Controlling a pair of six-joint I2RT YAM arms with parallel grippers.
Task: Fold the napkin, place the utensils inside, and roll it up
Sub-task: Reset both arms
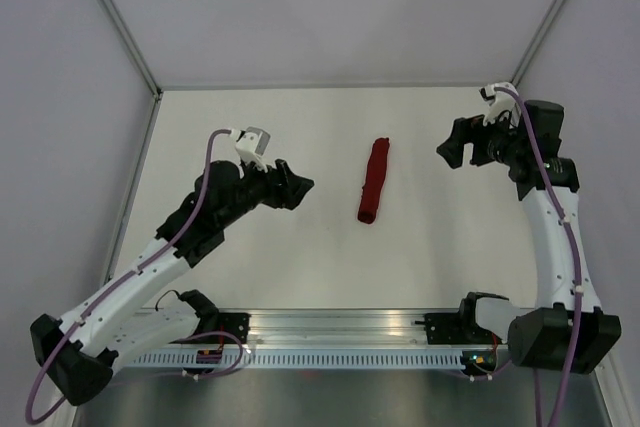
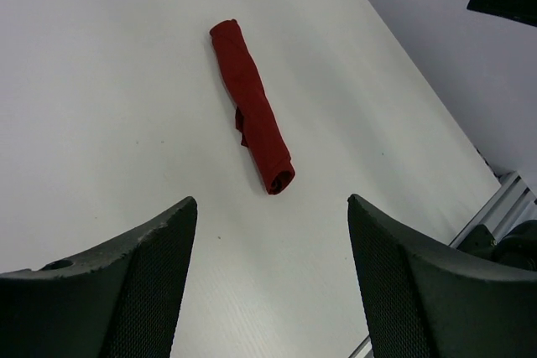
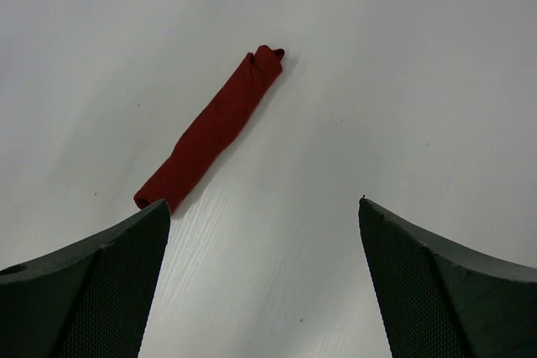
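Top external view: the rolled maroon napkin [image 1: 375, 181] lies near the middle of the white counter [image 1: 300, 127], well away from every edge. The left hand [image 1: 300, 190] and right hand [image 1: 447, 152] flank it, both spread, gripping nothing, apart from the roll.

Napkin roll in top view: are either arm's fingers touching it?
No, the rolled napkin lies free on the table, with the left fingers and right fingers standing clear on either side.

The napkin [image 1: 374, 181] is plain dark red, the table [image 1: 250, 267] white, the left hand [image 2: 273, 203] and right hand [image 3: 264, 203] black.
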